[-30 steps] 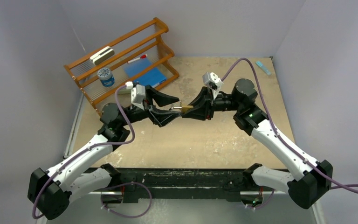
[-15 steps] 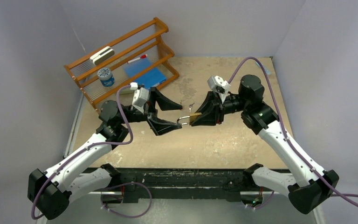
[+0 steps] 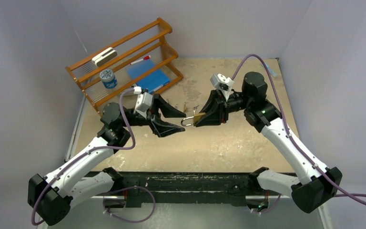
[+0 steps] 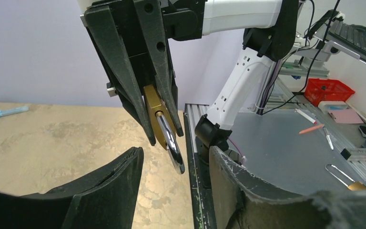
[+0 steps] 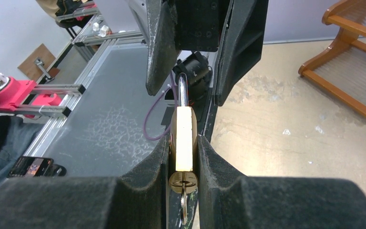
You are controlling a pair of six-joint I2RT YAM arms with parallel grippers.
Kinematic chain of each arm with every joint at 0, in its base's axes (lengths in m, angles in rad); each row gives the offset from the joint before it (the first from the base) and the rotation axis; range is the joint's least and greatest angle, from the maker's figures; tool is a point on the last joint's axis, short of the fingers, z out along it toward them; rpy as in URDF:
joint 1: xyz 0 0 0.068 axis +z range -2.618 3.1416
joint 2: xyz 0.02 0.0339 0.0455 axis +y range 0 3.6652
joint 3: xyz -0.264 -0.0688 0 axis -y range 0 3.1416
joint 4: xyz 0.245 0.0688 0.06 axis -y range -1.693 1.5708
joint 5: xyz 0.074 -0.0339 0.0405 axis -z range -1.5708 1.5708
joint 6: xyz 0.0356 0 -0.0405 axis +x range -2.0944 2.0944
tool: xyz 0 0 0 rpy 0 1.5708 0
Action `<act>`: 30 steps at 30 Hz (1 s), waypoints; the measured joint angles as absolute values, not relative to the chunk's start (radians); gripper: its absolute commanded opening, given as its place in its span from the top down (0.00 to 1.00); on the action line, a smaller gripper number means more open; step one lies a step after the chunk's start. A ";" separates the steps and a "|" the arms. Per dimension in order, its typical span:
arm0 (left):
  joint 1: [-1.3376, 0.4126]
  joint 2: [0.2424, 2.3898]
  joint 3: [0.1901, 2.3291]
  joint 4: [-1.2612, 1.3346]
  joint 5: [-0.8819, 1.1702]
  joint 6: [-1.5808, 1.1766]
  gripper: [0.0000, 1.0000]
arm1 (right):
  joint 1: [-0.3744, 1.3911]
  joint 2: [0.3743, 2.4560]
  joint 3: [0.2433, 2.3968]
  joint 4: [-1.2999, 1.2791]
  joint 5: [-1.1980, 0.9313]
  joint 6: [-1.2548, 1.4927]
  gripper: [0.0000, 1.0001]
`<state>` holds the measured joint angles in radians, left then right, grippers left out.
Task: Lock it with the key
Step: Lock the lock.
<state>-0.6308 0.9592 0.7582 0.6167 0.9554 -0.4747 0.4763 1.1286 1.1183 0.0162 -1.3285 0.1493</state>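
My right gripper (image 3: 199, 118) is shut on a brass padlock (image 3: 194, 119) and holds it above the table. The steel shackle (image 3: 187, 121) points at my left gripper (image 3: 179, 121). In the right wrist view the jaws (image 5: 183, 143) pinch the lock body (image 5: 183, 133), and a key (image 5: 183, 202) sits in the keyhole and hangs down. My left gripper is open, its fingers either side of the shackle tip without touching it. In the left wrist view (image 4: 174, 155) the shackle (image 4: 170, 145) hangs just above the gap.
A wooden rack (image 3: 167, 58) at the back left holds a white eraser (image 3: 104, 56), a blue-lidded jar (image 3: 108, 78) and a blue folder (image 3: 148, 76). A light blue marker (image 3: 269, 69) lies at the back right. Small metal bits (image 3: 186, 105) lie behind the grippers.
The two grippers have drawn apart. My left gripper has closed a little and stays by the shackle. The padlock stays in my right gripper, now a little to the right.
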 measured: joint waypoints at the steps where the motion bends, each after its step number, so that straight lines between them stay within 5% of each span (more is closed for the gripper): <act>1: -0.631 0.957 0.759 0.609 0.955 -0.469 0.53 | 0.476 1.130 1.118 0.021 -1.331 0.151 1.00; 11: -0.631 0.955 0.771 0.548 0.959 -0.424 0.83 | 0.470 1.132 1.118 0.061 -1.353 0.160 1.00; 18: -0.631 0.956 0.771 0.558 0.977 -0.426 0.87 | 0.469 1.136 1.118 0.075 -1.354 0.165 1.00; 22: -0.631 0.957 0.771 0.571 0.984 -0.433 0.80 | 0.469 1.147 1.118 0.082 -1.354 0.166 1.00; 26: -0.630 0.965 0.771 0.615 0.989 -0.464 1.00 | 0.469 1.158 1.118 0.089 -1.362 0.168 1.00; 30: -0.630 0.976 0.771 0.645 0.996 -0.494 1.00 | 0.468 1.158 1.118 0.098 -1.382 0.169 1.00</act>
